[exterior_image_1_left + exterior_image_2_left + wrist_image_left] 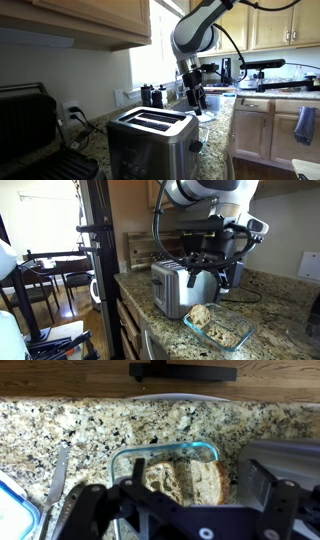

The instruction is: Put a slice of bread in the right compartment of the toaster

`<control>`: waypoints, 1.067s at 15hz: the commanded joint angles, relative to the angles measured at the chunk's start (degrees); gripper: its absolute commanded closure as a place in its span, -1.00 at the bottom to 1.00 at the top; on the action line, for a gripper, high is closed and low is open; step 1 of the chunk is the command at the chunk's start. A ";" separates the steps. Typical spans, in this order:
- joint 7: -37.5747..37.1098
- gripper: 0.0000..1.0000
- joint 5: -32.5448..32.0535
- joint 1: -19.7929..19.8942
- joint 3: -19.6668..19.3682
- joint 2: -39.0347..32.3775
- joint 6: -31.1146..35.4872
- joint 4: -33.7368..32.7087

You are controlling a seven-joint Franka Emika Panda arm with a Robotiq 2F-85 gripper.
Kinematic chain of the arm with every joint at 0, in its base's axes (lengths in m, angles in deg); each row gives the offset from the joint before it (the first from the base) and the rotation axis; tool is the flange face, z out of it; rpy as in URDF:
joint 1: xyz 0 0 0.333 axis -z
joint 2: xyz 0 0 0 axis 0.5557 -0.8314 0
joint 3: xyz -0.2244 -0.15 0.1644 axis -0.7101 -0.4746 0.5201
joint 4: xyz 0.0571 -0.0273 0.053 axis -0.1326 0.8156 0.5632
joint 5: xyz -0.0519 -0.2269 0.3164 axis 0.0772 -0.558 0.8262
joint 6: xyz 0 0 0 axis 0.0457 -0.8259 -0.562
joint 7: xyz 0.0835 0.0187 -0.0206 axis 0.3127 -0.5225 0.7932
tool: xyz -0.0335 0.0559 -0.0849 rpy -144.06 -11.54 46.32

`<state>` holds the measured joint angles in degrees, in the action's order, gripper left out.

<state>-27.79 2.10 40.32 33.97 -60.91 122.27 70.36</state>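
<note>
Gripper (185, 525) hangs, fingers (85, 510) spread wide, over bread (185, 480) in glass dish (125, 460) at front edge of worktop (60, 420), beside toaster (178, 288). Risk: a finger catching the dish wall could shove it off.

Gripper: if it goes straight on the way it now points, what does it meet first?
Probably the bread in the glass container: the wrist view shows it centred ahead of the open gripper. Depth is unclear.

A black contact grill (25, 120) rests on the granite counter (60, 425).
</note>
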 commanded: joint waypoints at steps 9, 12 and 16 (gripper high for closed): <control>2.05 -1.00 -0.21 -0.74 1.83 2.04 0.32 3.87; 2.12 -1.00 -0.09 -0.88 2.29 1.82 0.36 4.65; 2.48 -1.00 -0.07 -0.63 2.34 1.15 0.52 4.49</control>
<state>-26.14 2.11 39.73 36.53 -60.91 122.32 73.46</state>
